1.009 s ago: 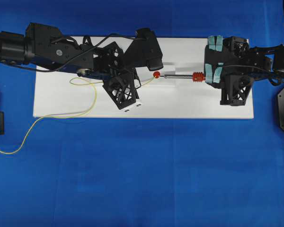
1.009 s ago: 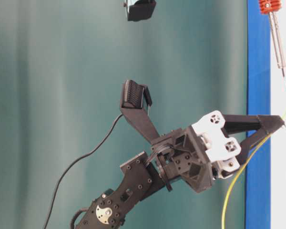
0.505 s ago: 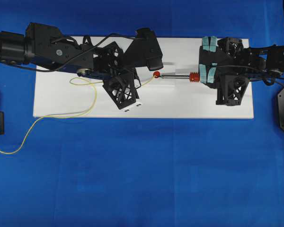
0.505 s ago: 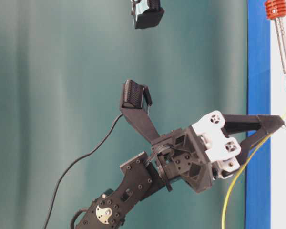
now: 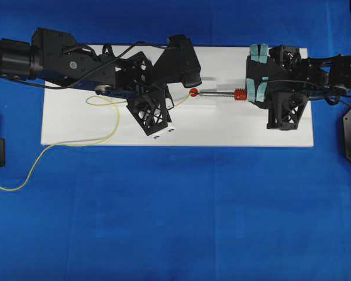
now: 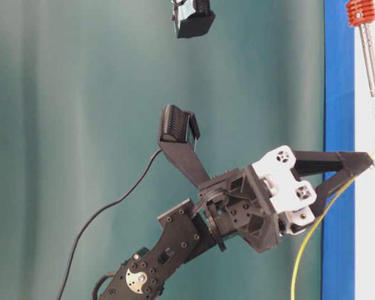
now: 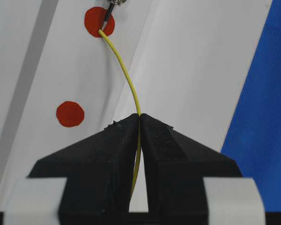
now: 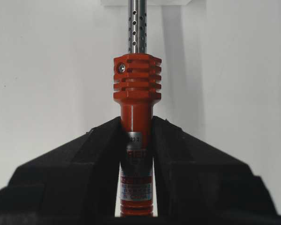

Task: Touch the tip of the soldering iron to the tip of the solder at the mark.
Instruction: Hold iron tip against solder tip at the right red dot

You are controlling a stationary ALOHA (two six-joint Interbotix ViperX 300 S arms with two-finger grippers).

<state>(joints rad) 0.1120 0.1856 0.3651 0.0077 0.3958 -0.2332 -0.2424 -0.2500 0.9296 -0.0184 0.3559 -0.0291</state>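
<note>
The left claw (image 7: 139, 123) pinches the yellow solder (image 7: 126, 77). The right claw (image 8: 136, 136) grips the soldering iron (image 8: 136, 89). Their tips meet on the red mark (image 7: 99, 21).

The soldering iron (image 8: 136, 154) has a glossy red-orange plastic handle with a ribbed collar, a printed paper-like label on its barrel, and a bright, smooth metal shaft pierced with small holes. The solder (image 7: 126, 75) is a thin yellow wire with a smooth, faintly shiny skin. Both the left gripper (image 7: 139, 123) and the right gripper (image 8: 136, 133) look like matt black plastic, slightly grainy along the finger edges. The white board (image 5: 222, 126) is smooth and matt, its red mark (image 7: 99, 21) flat like paint. The blue cloth (image 5: 175, 216) beneath shows a fine woven texture
</note>
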